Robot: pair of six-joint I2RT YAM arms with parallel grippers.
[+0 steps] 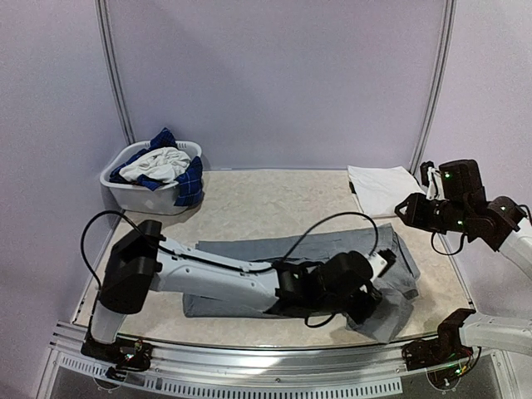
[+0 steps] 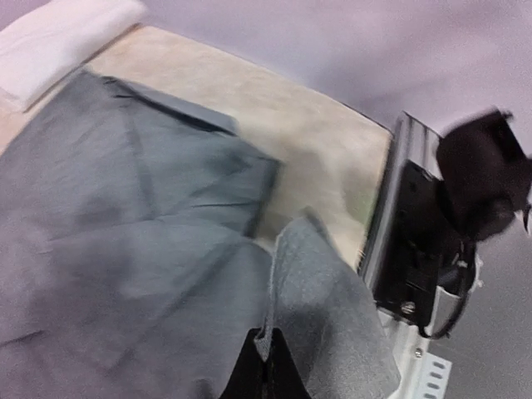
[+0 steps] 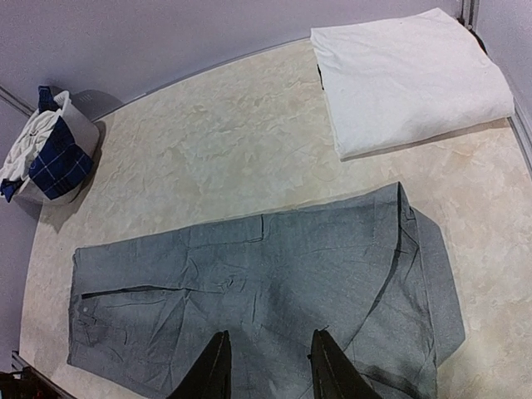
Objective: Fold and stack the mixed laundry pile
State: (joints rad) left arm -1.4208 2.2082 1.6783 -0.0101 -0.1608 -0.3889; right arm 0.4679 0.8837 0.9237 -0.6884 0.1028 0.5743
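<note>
A grey garment lies spread flat across the middle of the table; it also shows in the right wrist view and the left wrist view. My left gripper reaches across to its near right corner. There it is shut on a lifted edge of the grey cloth. My right gripper hangs high over the table's right side, open and empty. White and blue plaid pieces are heaped in the basket, also seen in the right wrist view.
The white oval basket stands at the back left of the table. A folded white piece lies at the back right, also in the right wrist view. The right arm's base and the metal table rail are close to my left gripper.
</note>
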